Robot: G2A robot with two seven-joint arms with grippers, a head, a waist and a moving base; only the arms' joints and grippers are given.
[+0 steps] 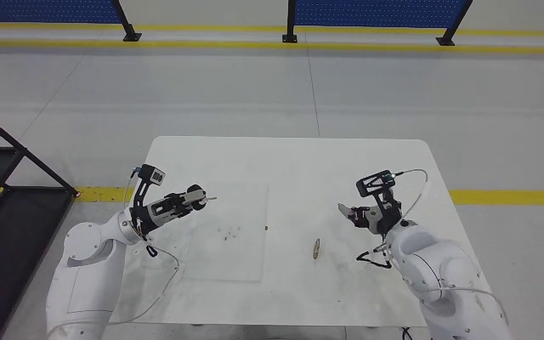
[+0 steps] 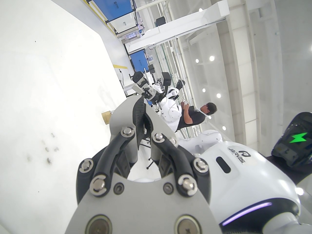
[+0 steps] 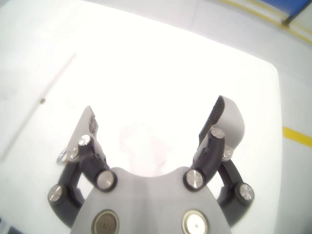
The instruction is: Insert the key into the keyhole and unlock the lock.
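Observation:
A small brass padlock (image 1: 316, 248) stands on the white table (image 1: 340, 161), right of the middle near the front; the left wrist view has the padlock (image 2: 106, 117) just beyond its fingers. My left gripper (image 1: 201, 199) hovers over the table's left part, shut (image 2: 141, 101), and a thin metal tip that looks like the key (image 1: 212, 199) pokes out towards the middle. My right gripper (image 1: 350, 212) hangs open (image 3: 156, 105) a short way right of and behind the padlock, with nothing between its fingers. A small metal ring (image 3: 61, 157) peeks out beside one finger.
A dark speck (image 1: 266, 228) lies near the table's middle, with faint smudges (image 1: 228, 234) to its left. A black frame (image 1: 25, 183) stands off the table's left side. Blue barriers (image 1: 374, 12) line the far floor.

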